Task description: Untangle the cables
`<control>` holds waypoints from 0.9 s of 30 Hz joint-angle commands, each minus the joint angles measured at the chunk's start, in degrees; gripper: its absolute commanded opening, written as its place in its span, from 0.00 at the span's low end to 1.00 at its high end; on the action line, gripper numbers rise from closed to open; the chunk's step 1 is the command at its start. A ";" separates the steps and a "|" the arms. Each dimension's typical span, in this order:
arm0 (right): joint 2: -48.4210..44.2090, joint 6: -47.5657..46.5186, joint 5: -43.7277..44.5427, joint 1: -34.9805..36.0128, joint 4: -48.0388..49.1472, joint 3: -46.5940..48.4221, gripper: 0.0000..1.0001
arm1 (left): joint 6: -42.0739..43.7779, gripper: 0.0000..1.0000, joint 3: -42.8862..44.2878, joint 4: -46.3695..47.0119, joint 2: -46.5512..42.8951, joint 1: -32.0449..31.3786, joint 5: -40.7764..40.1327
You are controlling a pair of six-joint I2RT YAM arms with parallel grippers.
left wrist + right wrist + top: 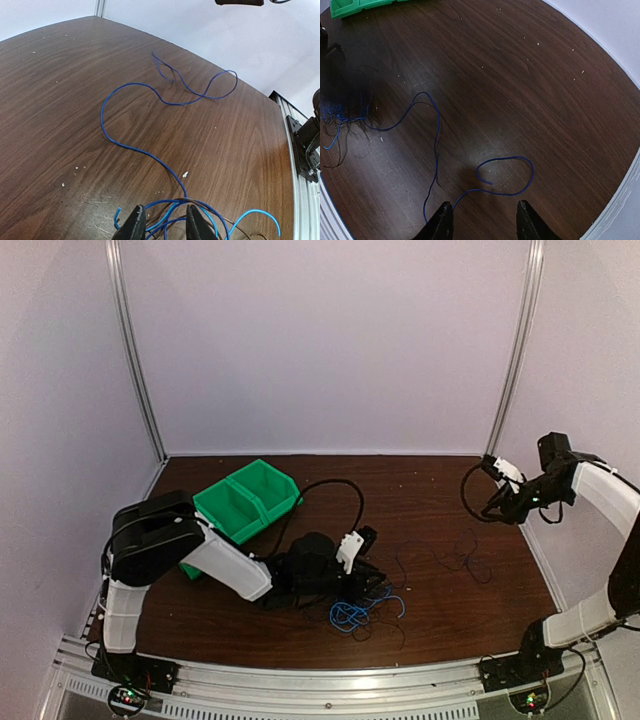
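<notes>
Cables (pixel 348 615) tangled at left claw (pixel 165 223); green bins (pixel 245 500) behind

I'm looking down on a dark brown, wood-grain surface (pixel 430 500) that fills the floor of the cell. Toward its far left sit the green bins (pixel 247 498): two open-topped compartments joined side by side, set at an angle to the back wall. From the right wrist camera I get only a strip of them in the top left corner. Up close, the surface carries small pale specks (pixel 185 174) and faint scuffs scattered over the grain. Plain white walls (pixel 330 340) close in the back and both sides, with slim metal posts (pixel 135 350) rising at the two back corners. A ribbed metal rail (pixel 330 680) runs along the near edge.
</notes>
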 commanded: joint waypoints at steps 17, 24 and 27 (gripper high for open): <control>8.13 -4.35 -0.78 27.42 -0.71 -3.83 0.44 | 1.15 0.34 -5.39 -6.37 -9.62 -0.18 -0.98; 12.44 -7.38 5.11 36.08 9.43 -7.27 0.43 | -0.96 0.33 -11.97 -2.53 -10.46 0.47 -4.83; 15.10 -7.88 7.57 38.61 11.95 -7.49 0.44 | -1.70 0.33 -12.39 -2.07 -10.07 1.04 -4.76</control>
